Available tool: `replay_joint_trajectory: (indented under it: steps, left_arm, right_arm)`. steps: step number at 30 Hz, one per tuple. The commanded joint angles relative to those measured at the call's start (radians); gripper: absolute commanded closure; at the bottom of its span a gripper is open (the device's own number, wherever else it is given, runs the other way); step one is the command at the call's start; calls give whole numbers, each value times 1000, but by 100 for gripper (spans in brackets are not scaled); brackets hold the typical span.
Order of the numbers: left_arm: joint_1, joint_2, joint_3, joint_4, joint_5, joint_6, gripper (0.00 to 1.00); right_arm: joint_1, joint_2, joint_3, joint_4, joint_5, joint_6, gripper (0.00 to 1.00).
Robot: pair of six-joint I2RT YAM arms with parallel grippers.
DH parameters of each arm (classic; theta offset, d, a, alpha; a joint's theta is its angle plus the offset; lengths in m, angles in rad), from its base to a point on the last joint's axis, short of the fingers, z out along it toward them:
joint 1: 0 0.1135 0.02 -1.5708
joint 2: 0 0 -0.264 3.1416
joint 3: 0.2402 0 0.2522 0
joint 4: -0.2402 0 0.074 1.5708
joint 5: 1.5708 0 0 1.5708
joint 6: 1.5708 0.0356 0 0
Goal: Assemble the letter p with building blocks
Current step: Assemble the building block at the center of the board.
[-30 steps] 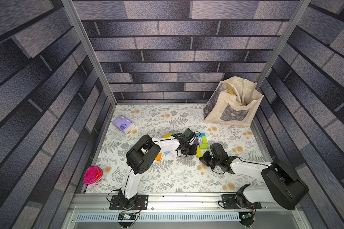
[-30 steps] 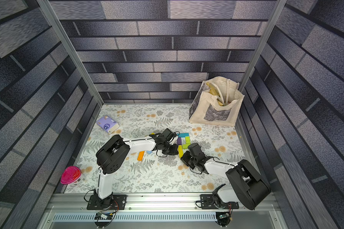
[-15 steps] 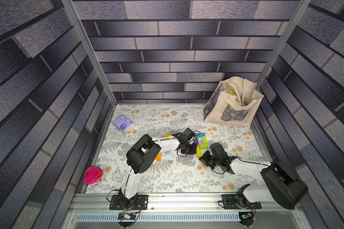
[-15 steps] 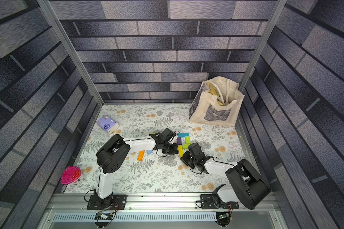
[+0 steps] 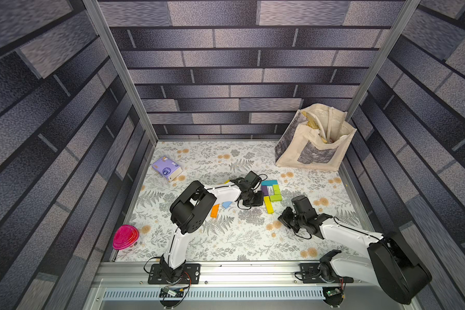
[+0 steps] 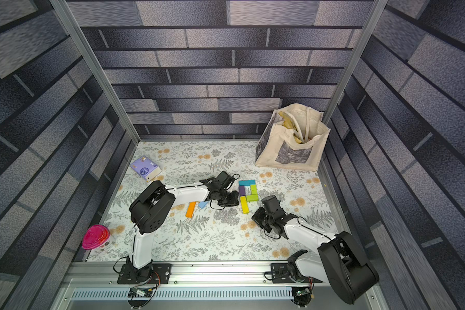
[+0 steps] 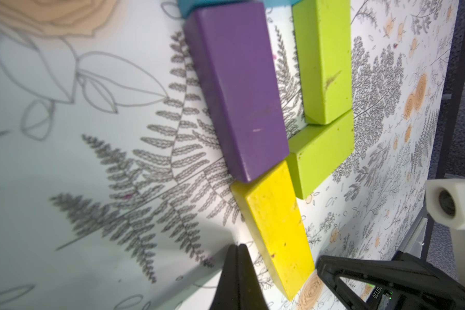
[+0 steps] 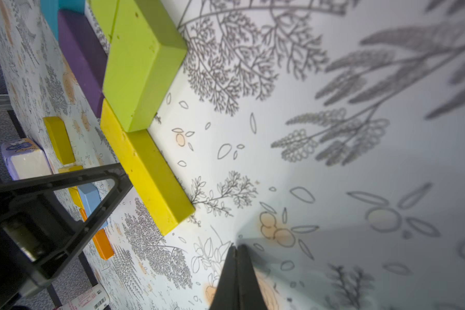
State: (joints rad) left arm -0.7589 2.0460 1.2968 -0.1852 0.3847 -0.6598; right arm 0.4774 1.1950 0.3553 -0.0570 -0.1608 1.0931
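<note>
Beside the P-shaped building blocks right of frame centre, left hand and right hand sit clenched and empty.

Blocks look like painted wood to me. The purple block has a satin coat with tiny scuffs, the lime green block carries a scratch, and the yellow block is speckled with grime. The surface is a smooth, matt printed sheet. The tote bag is plain woven cloth. The pink lid is shiny see-through plastic, the arm shells are glossy white plastic, and the front rail is brushed metal.
</note>
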Motion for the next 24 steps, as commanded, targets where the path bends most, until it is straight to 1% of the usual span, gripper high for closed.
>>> replay_joint_trajectory:
  steps: [1, 10, 17, 24]
  left_arm:
    - [7, 51, 13, -95, -69, -8, 100]
    - [7, 78, 47, -107, -68, -12, 100]
    - [9, 95, 68, -119, -68, -11, 100]
    - [16, 60, 37, -107, -94, -17, 100]
  right_arm:
    - [-37, -4, -23, -159, 31, -63, 100]
    - [-57, 39, -29, -118, -1, -78, 100]
    - [-57, 52, -26, -113, -1, -78, 100]
    - [-57, 44, -20, -132, 6, -87, 100]
